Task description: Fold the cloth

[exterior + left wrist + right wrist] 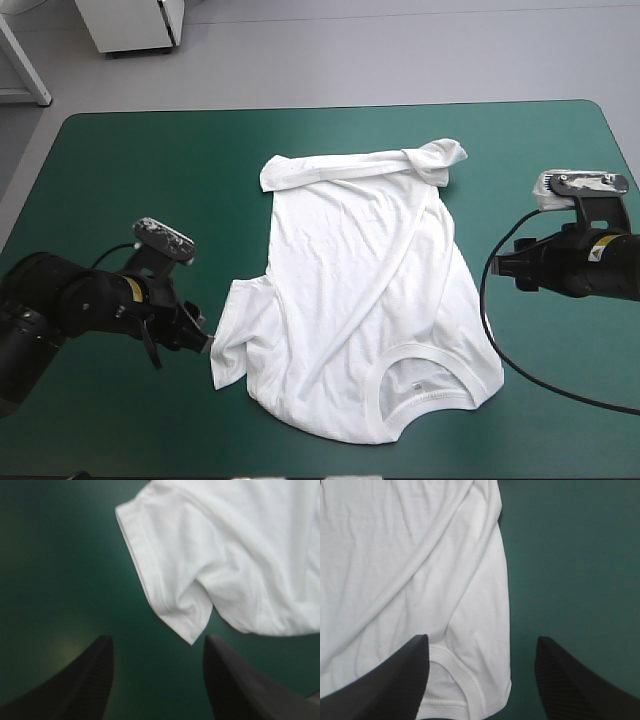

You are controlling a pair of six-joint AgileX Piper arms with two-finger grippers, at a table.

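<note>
The white T-shirt (360,280) lies mostly spread at the table's middle, its collar (415,385) toward the front edge. One side is folded diagonally over the body, and a bunched corner (440,155) sits at the far end. My left gripper (203,342) is open, well above the cover, just beside the left sleeve (232,345). In the left wrist view the sleeve's corner (187,625) lies just ahead of the open gripper (158,640). My right gripper (498,266) stands open to the shirt's right. Its wrist view shows the gripper (482,639) over the shirt's edge (495,605) near the collar (455,672).
The teal-green cover (150,170) shows on every side of the shirt. The shirt's collar end lies close to the table's front edge.
</note>
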